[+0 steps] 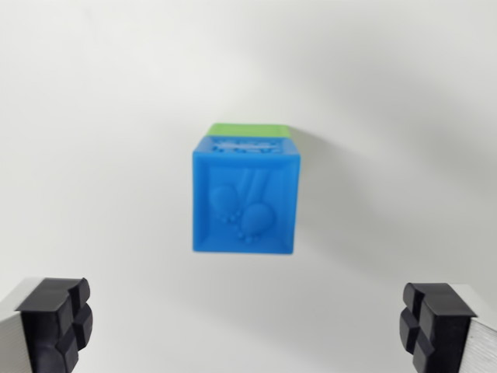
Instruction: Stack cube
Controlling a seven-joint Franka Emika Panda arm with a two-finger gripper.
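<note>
Blue cube sits dead centre in the wrist view, directly on top of a green cube. Only a thin strip of the green one shows, along the blue cube's far edge, plus a sliver at its far-right corner. Edges of the two look roughly aligned; can't tell exact offset from this angle.

Blue cube's facing side has a raised frame border and embossed relief: two rounded blobs with small bumps under them, and a few slanted lines above. Pattern is soft, slightly out of focus. A narrower face toward the far side shows some relief too, unreadable.

Both cubes stand on a plain white surface. Faint shadow falls to the right of the stack and just under its near edge.

Claw is spread wide, nothing between the fingers. Left fingertip is at the near-left corner of the view, right fingertip at the near-right corner. Both have black ribbed pads on grey metal bodies. Neither pad touches the blue cube; the stack sits farther out than the tips and roughly centred between them, well apart from each.

Blue cube's near edge is clear of both pads, with bare white surface showing between.
</note>
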